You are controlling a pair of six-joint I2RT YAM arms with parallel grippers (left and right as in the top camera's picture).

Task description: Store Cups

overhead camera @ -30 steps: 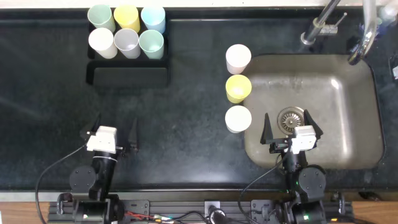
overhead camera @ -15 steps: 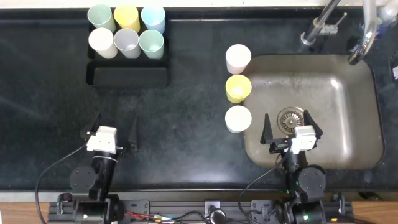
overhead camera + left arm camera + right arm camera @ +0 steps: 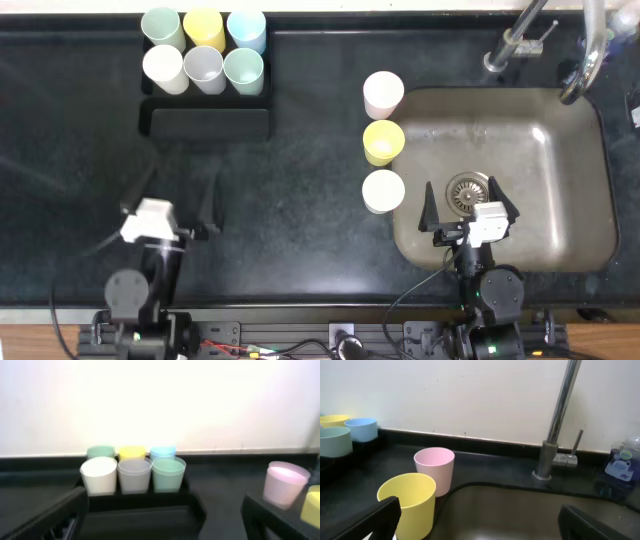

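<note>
Trouble may come if the wide-open left gripper (image 3: 175, 198) or wide-open right gripper (image 3: 467, 198) knocks over the pink cup (image 3: 383, 92), yellow cup (image 3: 383, 141) or white cup (image 3: 383, 190), lined up on the counter (image 3: 300, 180) beside the sink (image 3: 560, 150).

Prob. 6 cups (image 3: 134, 475) in rack (image 3: 142, 504); pink cup (image 3: 283, 485) nr.

Rack (image 3: 205, 122) of cups (image 3: 205, 68) ahead of my left gripper (image 3: 172, 202), three loose cups (image 3: 383, 141) left of the sink (image 3: 560, 180) under my right gripper (image 3: 466, 202).
</note>
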